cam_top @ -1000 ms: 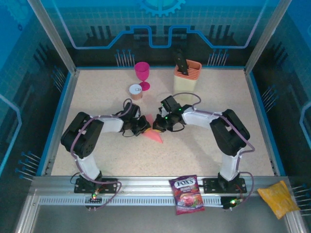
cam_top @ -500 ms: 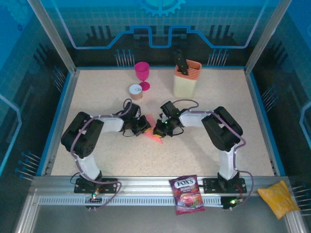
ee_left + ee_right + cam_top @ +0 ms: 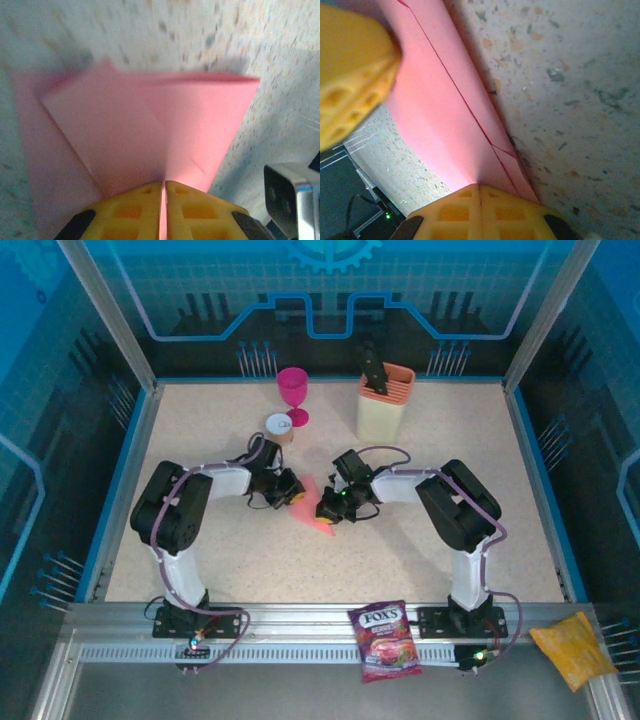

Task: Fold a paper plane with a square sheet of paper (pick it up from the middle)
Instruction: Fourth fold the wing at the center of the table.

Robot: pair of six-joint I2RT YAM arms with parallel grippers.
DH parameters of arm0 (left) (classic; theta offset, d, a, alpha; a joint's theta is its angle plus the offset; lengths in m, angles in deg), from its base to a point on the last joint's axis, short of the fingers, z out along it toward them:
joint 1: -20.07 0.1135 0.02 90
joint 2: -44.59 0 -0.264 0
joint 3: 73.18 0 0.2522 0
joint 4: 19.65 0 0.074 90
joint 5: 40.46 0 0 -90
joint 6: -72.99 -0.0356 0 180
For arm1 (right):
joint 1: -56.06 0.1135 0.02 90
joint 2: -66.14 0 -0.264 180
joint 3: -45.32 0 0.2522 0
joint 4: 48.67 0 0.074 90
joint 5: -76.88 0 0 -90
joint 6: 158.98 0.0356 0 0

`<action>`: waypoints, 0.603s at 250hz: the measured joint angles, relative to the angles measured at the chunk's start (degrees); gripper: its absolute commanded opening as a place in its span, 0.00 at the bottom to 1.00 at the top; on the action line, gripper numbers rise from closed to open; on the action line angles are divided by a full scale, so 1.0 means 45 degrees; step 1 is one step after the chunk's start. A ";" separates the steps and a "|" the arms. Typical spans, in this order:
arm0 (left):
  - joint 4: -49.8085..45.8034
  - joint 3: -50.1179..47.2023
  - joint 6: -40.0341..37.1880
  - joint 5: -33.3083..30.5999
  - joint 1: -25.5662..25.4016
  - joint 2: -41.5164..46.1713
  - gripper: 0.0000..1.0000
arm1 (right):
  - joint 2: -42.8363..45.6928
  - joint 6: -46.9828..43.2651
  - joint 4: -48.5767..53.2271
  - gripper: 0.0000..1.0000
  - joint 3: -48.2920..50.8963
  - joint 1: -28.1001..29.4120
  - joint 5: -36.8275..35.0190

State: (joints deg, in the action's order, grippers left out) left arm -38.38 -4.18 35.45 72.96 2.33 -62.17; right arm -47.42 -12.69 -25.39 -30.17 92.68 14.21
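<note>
The square sheet of paper, folded into a narrow pointed salmon-pink paper plane (image 3: 311,504), lies mid-table between both grippers. My left gripper (image 3: 295,498) is letting go of its left side. In the left wrist view the yellow fingers (image 3: 135,205) stand almost together, with a thin strip of the paper (image 3: 165,125) seen through the slit at the left gripper's tips (image 3: 164,184). My right gripper (image 3: 326,512) presses its shut fingertips down on the right side. In the right wrist view it (image 3: 480,187) is shut on top of the creased paper (image 3: 445,115), and a left finger (image 3: 350,75) shows at the top left.
A magenta goblet (image 3: 293,392) and a small round tin (image 3: 279,428) stand behind the left gripper. A beige holder (image 3: 385,405) stands at the back right. A purple candy bag (image 3: 385,640) and a yellow bag (image 3: 573,648) lie on the front rail.
The right arm has drawn its elbow in and lowered its gripper onto the paper. The left arm has swung a little farther back. The left jaws have eased a hair apart, with the paper beneath them.
</note>
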 measured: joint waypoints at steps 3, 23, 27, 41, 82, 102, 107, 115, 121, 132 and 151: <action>-0.0015 0.0024 -0.0019 -0.0005 0.0044 -0.0015 0.13 | 0.0000 0.0005 0.0000 0.00 0.0010 0.0000 0.0005; -0.0165 0.0194 -0.0204 -0.0058 0.0301 -0.0102 0.14 | -0.0015 0.0000 -0.0068 0.00 0.0058 -0.0015 0.0039; -0.0180 0.0219 -0.0228 -0.0058 0.0335 -0.0117 0.13 | -0.0019 0.0000 -0.0083 0.00 0.0068 -0.0015 0.0044; -0.0287 0.0340 -0.0413 -0.0039 0.0466 -0.0209 0.13 | -0.0019 0.0000 -0.0087 0.00 0.0068 -0.0015 0.0044; -0.0967 0.0991 -0.0957 0.0194 0.0840 -0.0588 0.13 | -0.0019 -0.0005 -0.0092 0.00 0.0092 -0.0015 0.0053; -0.1399 0.1603 -0.1331 0.0175 0.1297 -0.0933 0.13 | -0.0019 -0.0044 -0.0092 0.00 0.0092 -0.0015 0.0053; -0.1486 0.1787 -0.1404 0.0092 0.1452 -0.1044 0.13 | -0.0019 -0.0049 -0.0092 0.00 0.0092 -0.0015 0.0058; -0.1622 0.2137 -0.1549 -0.0015 0.1739 -0.1234 0.13 | -0.0019 -0.0049 -0.0092 0.00 0.0092 -0.0015 0.0063; -0.1758 0.2404 -0.1666 -0.0126 0.1967 -0.1370 0.13 | -0.0019 -0.0058 -0.0092 0.00 0.0092 -0.0015 0.0063; -0.1943 0.2798 -0.1817 -0.0316 0.2370 -0.1559 0.13 | -0.0019 -0.0092 -0.0092 0.00 0.0092 -0.0015 0.0063; -0.2186 0.3356 -0.2055 -0.0855 0.3113 -0.1671 0.13 | -0.0019 -0.0141 -0.0092 0.00 0.0087 -0.0015 0.0063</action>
State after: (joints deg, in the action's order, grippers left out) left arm -48.22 10.92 26.21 69.11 16.34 -69.69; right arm -47.50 -13.32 -25.81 -29.78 92.62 14.50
